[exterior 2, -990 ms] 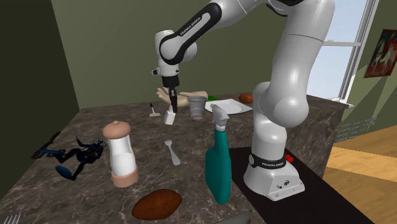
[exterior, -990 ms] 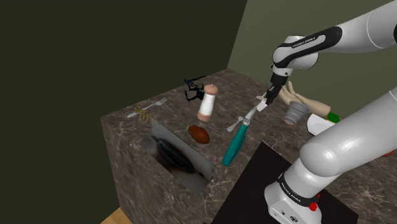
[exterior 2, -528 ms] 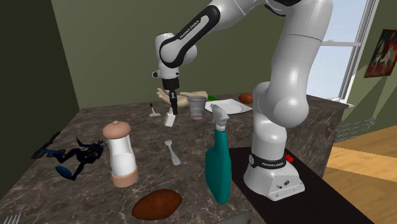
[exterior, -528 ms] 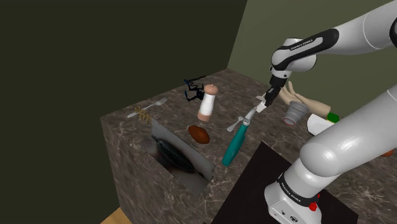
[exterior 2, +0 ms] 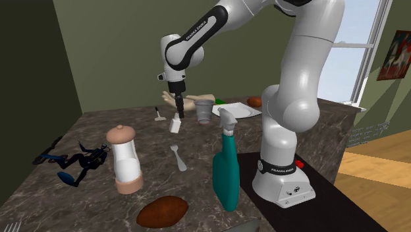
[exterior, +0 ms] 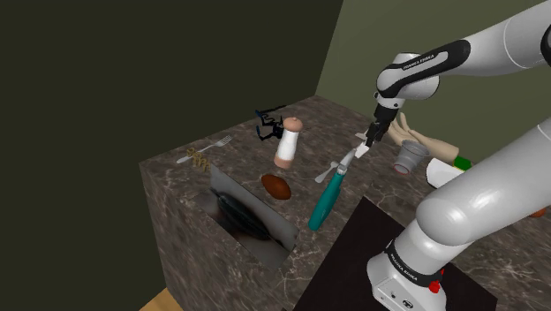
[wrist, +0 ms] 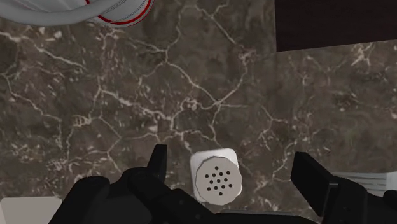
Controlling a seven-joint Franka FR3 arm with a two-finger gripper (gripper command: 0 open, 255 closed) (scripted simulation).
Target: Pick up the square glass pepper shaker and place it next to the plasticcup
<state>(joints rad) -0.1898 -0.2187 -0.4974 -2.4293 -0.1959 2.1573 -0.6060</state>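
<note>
1. Shoulder view. The gripper (exterior: 372, 140) points down at the marble worktop (exterior: 243, 159), on the shoulder view's left of the plastic cup (exterior: 409, 157). The white pepper shaker (exterior: 362, 150) is just under the fingertips, near the cup and apart from it. A teal spray bottle (exterior: 328, 199) lies further from the cup on the same side.
2. Second exterior view. The gripper (exterior 2: 176, 112) hangs right above the pepper shaker (exterior 2: 176, 124), which is near the plastic cup (exterior 2: 204, 112) on the second exterior view's left. A white plate (exterior 2: 240, 112) is just beyond the cup on its other side.
3. Wrist view. The gripper (wrist: 230, 156) is spread wide. The pepper shaker (wrist: 217, 177) stands upright between the fingers (wrist: 158, 162), perforated top towards the camera, and neither finger touches it. The red-rimmed plastic cup (wrist: 118, 9) is near.
</note>
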